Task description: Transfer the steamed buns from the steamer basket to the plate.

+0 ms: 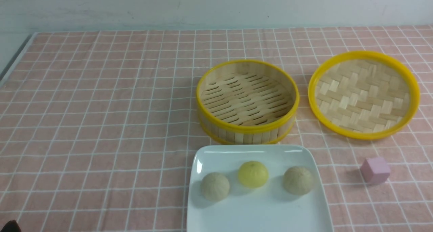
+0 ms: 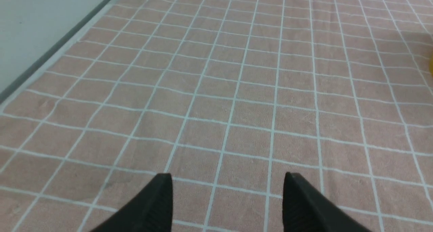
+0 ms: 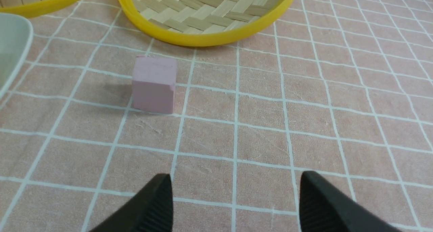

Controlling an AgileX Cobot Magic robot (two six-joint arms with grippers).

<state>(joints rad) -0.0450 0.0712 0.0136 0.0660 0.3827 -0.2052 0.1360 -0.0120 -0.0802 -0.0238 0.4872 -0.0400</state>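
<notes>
Three steamed buns [image 1: 253, 174] in a row on the white plate [image 1: 260, 211] nearest, pink checked tablecloth [image 1: 101, 123], pink cube [image 1: 375, 170] beside, empty steamer basket [image 1: 247, 101] behind, woven lid [image 1: 363, 94] alongside, pale wall [image 1: 216, 5] beyond, left gripper [image 2: 226, 191] and right gripper [image 3: 235, 194] both spread wide, holding nothing

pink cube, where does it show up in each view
Front view: the pink cube sits low on the right, on the cloth beside the plate and below the woven lid.
Left wrist view: not in it; only checked cloth and the open left gripper.
Right wrist view: upper left of centre, apart from the open right gripper.
Shared landmark: the woven lid.
</notes>
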